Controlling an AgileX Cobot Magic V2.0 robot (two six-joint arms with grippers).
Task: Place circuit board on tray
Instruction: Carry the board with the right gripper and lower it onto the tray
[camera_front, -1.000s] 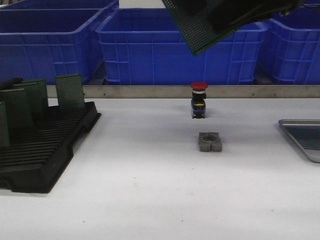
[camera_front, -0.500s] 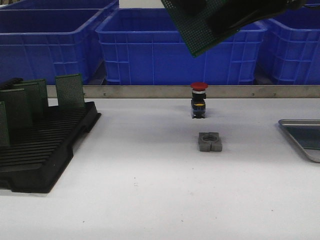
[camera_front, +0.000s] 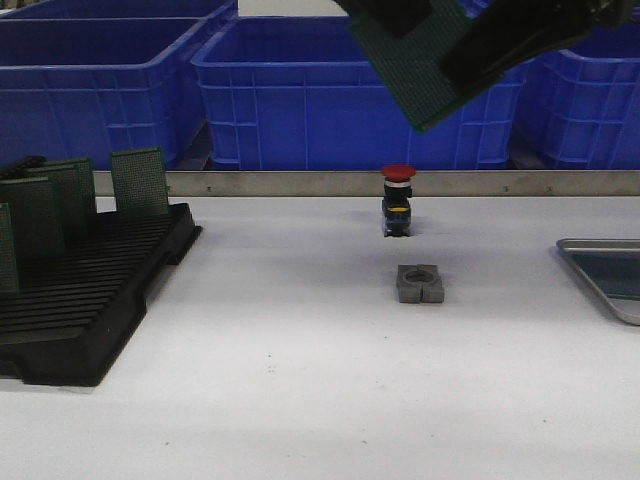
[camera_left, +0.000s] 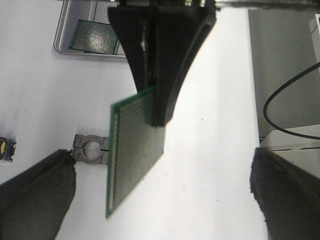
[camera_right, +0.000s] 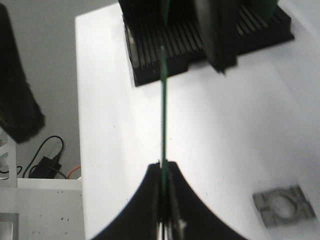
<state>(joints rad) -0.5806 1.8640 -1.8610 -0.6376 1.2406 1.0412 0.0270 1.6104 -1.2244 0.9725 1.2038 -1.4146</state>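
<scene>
The black slotted plastic rack (camera_front: 90, 310) sits lower left in the front view, and the flat grey metal tray (camera_front: 600, 246) lies at the right edge. At top centre, the green perforated circuit board (camera_front: 420, 75) hangs tilted in the air, pinched by the right gripper (camera_right: 163, 170). The left gripper (camera_left: 161, 165) is spread wide and touches nothing.

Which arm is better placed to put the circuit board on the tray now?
Right. The right gripper is shut on the circuit board, the tray lies on the right side, and the left gripper is open.
</scene>
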